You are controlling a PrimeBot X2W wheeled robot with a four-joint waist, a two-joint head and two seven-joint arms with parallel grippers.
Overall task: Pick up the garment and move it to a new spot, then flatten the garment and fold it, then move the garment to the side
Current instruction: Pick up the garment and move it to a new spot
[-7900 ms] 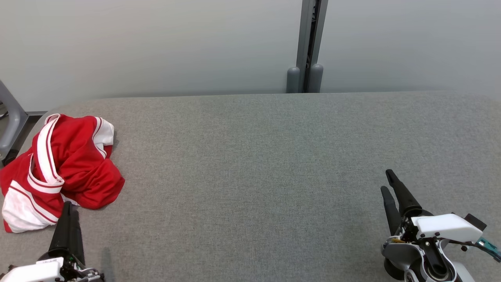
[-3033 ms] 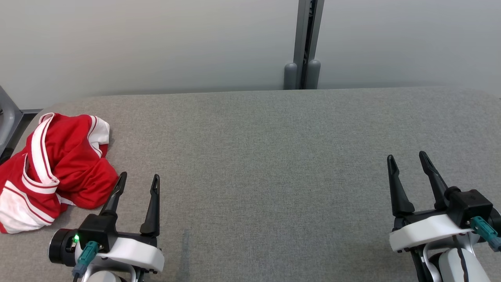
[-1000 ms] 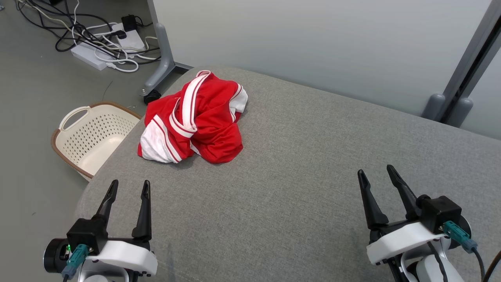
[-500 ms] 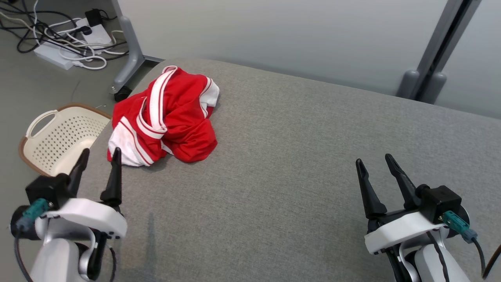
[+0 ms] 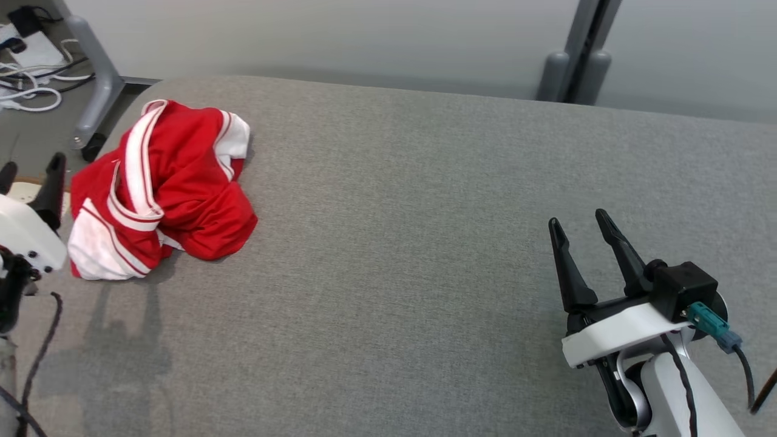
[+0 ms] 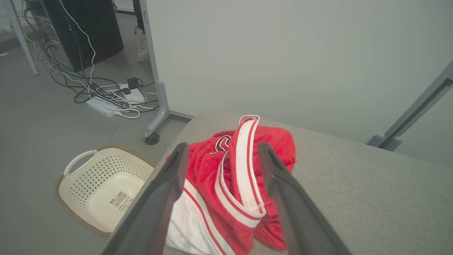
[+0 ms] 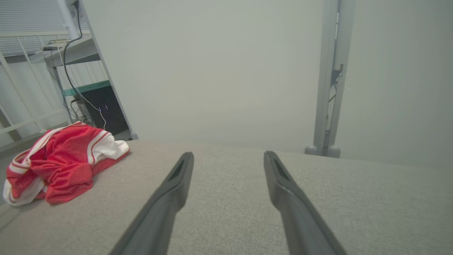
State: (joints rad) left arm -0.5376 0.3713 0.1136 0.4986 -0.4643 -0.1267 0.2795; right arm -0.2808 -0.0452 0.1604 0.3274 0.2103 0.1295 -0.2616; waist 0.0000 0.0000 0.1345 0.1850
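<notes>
Two claws stand wide, each with nothing between its fingers; we see the left claw (image 5: 29, 175) at the left edge of the surface (image 5: 425, 200), its dark fingers (image 5: 53, 182) just beside the garment (image 5: 164, 182) and, as far as we can tell, apart from it; the right claw (image 5: 578, 220) hovers over the near right part of the surface, well apart from the garment. The garment, red with white bands and thin red stripes, lies crumpled in a heap by the far left corner of the surface, close to the left edge; a white panel sits at its near side. In the left wrist view the left claw (image 6: 223, 148) points at the garment (image 6: 244, 166), the heap framed between its two fingers; a cream perforated basket (image 6: 102, 184) with a brown rim stands on the floor (image 6: 42, 141) just off the left edge; a white power strip (image 6: 102, 105) with tangled cables lies farther off. In the right wrist view the right claw (image 7: 228, 154) faces the far edge over the grey fabric; the garment (image 7: 63, 156) sits off to that view's left; a pale wall (image 7: 219, 71) rises behind the far edge.
</notes>
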